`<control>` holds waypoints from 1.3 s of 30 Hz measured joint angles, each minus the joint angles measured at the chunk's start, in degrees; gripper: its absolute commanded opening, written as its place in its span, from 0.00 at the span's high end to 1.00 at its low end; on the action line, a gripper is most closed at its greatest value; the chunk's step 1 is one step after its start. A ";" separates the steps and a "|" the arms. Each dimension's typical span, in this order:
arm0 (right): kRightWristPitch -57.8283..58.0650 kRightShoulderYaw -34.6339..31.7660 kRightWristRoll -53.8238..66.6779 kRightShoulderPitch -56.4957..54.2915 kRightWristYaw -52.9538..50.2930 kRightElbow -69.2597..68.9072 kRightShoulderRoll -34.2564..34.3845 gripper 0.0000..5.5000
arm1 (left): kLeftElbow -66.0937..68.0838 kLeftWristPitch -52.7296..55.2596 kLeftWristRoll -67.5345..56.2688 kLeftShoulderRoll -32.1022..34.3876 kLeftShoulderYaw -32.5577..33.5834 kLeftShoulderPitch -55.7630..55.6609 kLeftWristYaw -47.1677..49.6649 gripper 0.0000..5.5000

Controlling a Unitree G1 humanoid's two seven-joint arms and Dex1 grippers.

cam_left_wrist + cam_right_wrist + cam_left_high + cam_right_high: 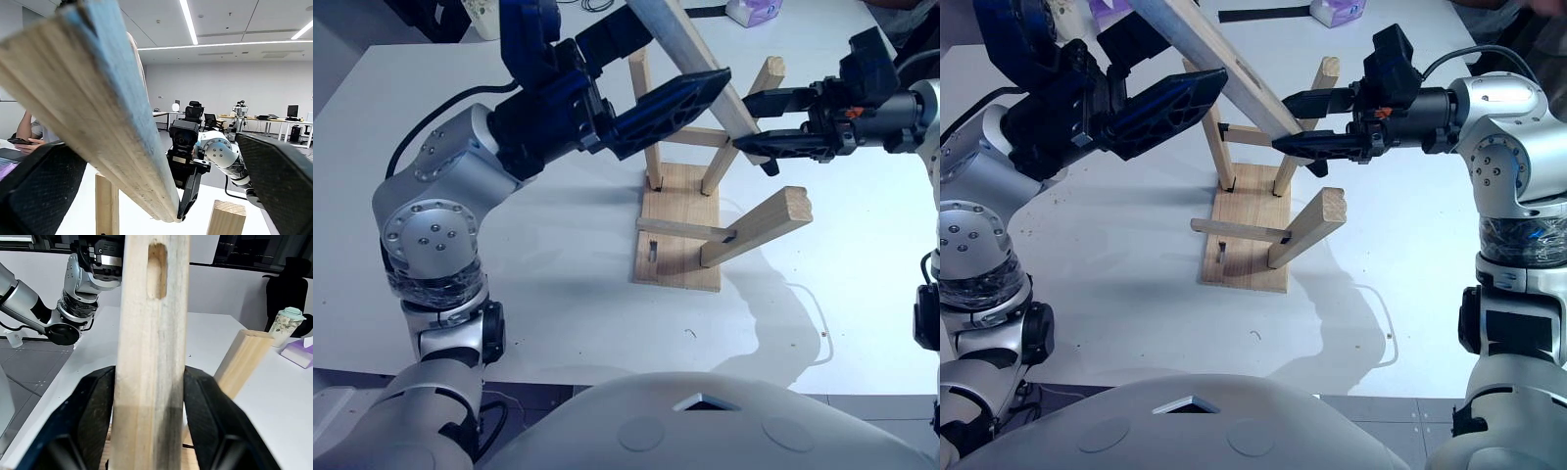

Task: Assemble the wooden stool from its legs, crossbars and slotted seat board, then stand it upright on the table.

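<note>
Three legs stood up from the slotted seat board point(683, 201), which lay flat on the table point(538, 264). The far left leg point(652, 157) and far right leg point(768, 72) were joined by a crossbar point(690, 137). The near leg point(759, 223) leaned outward with a second crossbar point(685, 231) running from it. A fourth leg point(674, 29) hung slanted in the air above them. The right gripper point(744, 122) was clamped on its lower end. The left gripper point(690, 49) sat higher up, its fingers spread apart on either side of the wood.
</note>
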 measured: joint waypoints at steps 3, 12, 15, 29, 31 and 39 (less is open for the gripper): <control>0.98 0.03 0.92 0.51 0.44 -2.00 0.06 0.62 | -0.12 0.01 -0.06 0.14 -0.53 0.24 -0.61 0.04; 2.86 0.35 1.76 0.82 0.18 -5.10 1.09 0.62 | -0.28 -0.01 1.16 1.32 -2.47 0.93 -2.03 0.21; 2.86 0.57 1.72 0.82 0.12 -5.37 1.24 0.62 | -0.44 -0.01 1.35 1.57 -2.93 1.72 -2.44 0.30; 2.67 1.70 0.87 0.82 0.53 -5.79 1.23 0.62 | -0.20 -0.06 2.47 3.92 -3.17 3.59 -6.44 0.62; 2.67 1.71 0.80 0.82 0.49 -5.85 1.25 0.62 | 0.00 -0.17 2.51 3.93 -3.17 3.59 -6.65 0.62; 1.80 1.84 0.32 0.81 0.35 -5.68 1.51 0.62 | 0.61 -1.11 3.62 4.72 -3.45 3.83 -8.64 0.63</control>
